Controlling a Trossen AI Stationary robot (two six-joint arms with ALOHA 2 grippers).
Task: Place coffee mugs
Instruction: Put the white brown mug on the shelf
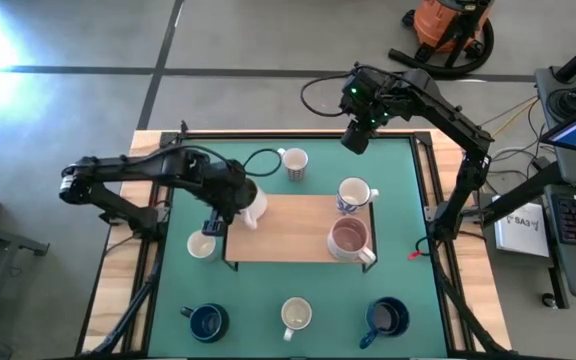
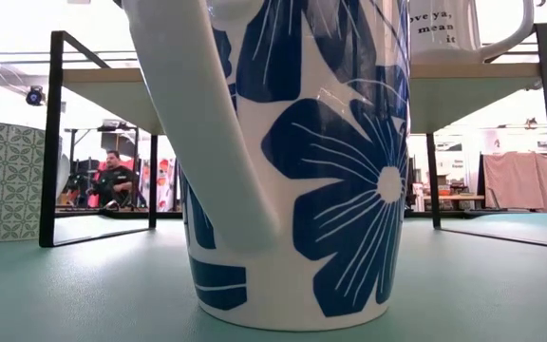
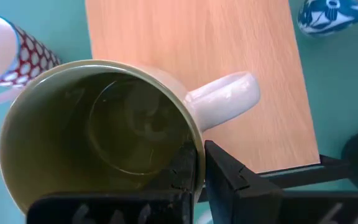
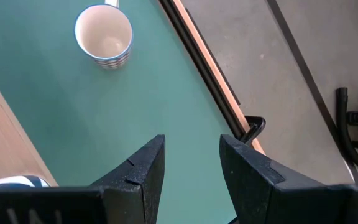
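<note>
The left gripper (image 3: 194,171) pinches the rim of an olive-green-lined cream ceramic mug (image 3: 104,130), held at the left end of the raised wooden shelf (image 1: 293,225); in the high view the arm hides most of it. The right gripper (image 4: 191,162) hovers with its fingers parted over the green table mat (image 4: 166,93), near the striped mug (image 4: 104,34). In the low view, a white mug with blue flowers (image 2: 292,161) fills the frame, its rim cut off.
</note>
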